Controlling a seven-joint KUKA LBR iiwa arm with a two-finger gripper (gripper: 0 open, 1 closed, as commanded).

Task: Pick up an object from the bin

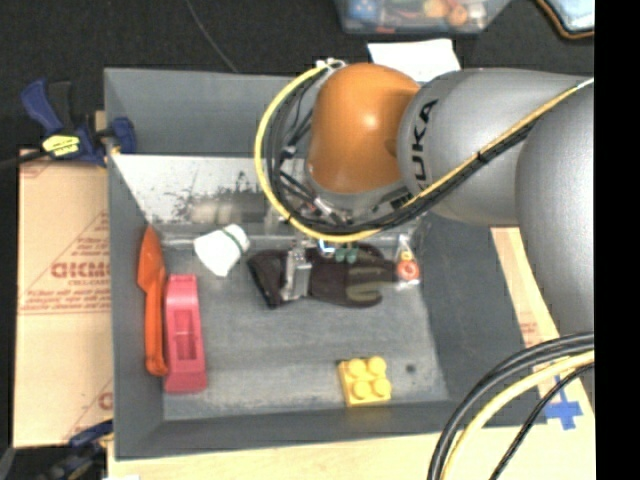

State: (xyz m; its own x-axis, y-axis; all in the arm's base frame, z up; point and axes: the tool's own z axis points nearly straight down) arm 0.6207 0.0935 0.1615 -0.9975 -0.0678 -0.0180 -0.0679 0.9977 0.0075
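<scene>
At least six loose things lie in the grey metal bin (300,353), and the dark brown, soft, crumpled glove-like piece (340,280) near the middle of the floor serves as the mark for the rest. The gripper (296,273) is down on the left part of this dark piece, its grey metal tip overlapping the fabric, with the arm's orange-domed wrist directly above it toward the back wall. Whether the gripper is spread or closed cannot be told from this angle, nor whether it has any of the fabric in its grasp. Just left of the dark piece lies a white plastic cup-shaped thing with a green band (220,250), tipped on its side. Farther left lies a pink rectangular plastic block (184,333), touching a long orange plastic tool (151,298) against the left wall. A yellow studded building brick (364,379) sits well apart from the dark piece, toward the front wall.
</scene>
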